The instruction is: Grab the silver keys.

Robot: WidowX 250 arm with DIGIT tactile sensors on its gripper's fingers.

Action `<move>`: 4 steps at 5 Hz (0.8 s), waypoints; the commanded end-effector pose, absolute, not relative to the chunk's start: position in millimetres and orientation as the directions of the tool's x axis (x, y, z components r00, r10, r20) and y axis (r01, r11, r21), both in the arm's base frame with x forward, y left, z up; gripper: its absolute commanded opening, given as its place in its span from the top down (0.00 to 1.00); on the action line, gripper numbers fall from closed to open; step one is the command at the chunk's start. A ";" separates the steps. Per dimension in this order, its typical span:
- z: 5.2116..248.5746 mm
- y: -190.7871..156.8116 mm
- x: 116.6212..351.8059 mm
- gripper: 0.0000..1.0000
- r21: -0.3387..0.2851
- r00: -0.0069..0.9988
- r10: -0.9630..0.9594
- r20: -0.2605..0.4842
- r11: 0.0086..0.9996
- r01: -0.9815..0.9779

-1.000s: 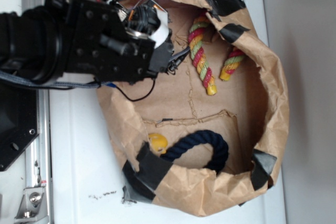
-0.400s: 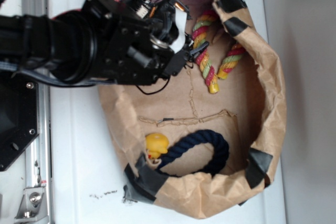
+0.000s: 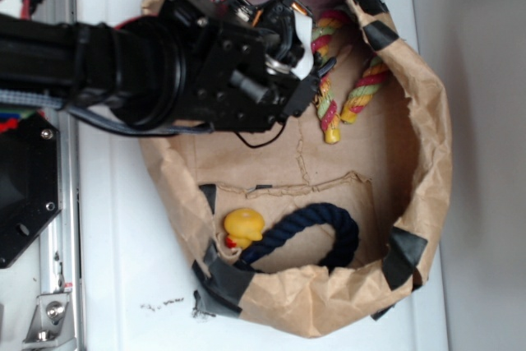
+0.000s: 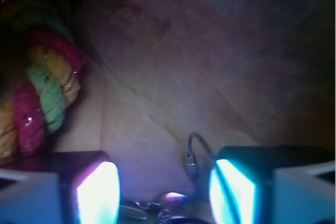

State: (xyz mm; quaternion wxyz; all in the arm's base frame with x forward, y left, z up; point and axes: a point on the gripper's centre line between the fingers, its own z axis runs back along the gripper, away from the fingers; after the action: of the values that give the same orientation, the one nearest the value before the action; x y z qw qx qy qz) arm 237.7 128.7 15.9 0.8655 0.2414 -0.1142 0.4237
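Risks first. The pincer [image 4: 164,190] is spread, pads apart and glowing, nothing pinched. The silver keys [image 4: 157,211] show only as a dim metallic cluster at the bottom edge of the wrist view, between the two pads, with a thin wire ring [image 4: 195,150] looping up from them; probably the bunch, but the view is dark and blurred. In the exterior view the keys are hidden under the arm [image 3: 123,63], near the top-left inside of the bag.

Judgement: closing now could catch only the ring, or a fold of paper, and the keys slip out. Flat smooth metal on a loose ring will pivot and slide. Pushing down may drag the paper bag [image 3: 427,170], which is soft and creased. The multicolour rope [image 4: 39,93] lies just left of the left pad, so a sideways drift could snag it.

Materials, left to right in the exterior view: white smooth counter [image 3: 115,269]; yellow rubber duck [image 3: 243,226], glossy, rounded; crumpled brown paper with black tape patches [image 3: 222,281] at the rim; navy rope [image 3: 316,232], thick, twisted, bent in an arc; red-green-yellow twisted rope, two ends hanging down side by side, with fibrous strands.
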 end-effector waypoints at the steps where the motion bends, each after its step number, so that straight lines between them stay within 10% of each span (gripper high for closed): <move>1: 6.9 137.1 221.5 1.00 0.342 0.608 0.707 0.362 0.506 -0.792; 4: 13.3 130.8 218.2 1.00 0.345 0.664 0.687 0.293 0.572 -0.744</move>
State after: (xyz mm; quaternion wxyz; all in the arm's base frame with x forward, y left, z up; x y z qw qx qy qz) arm 234.9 118.4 12.5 0.8874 0.2160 -0.0820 0.3989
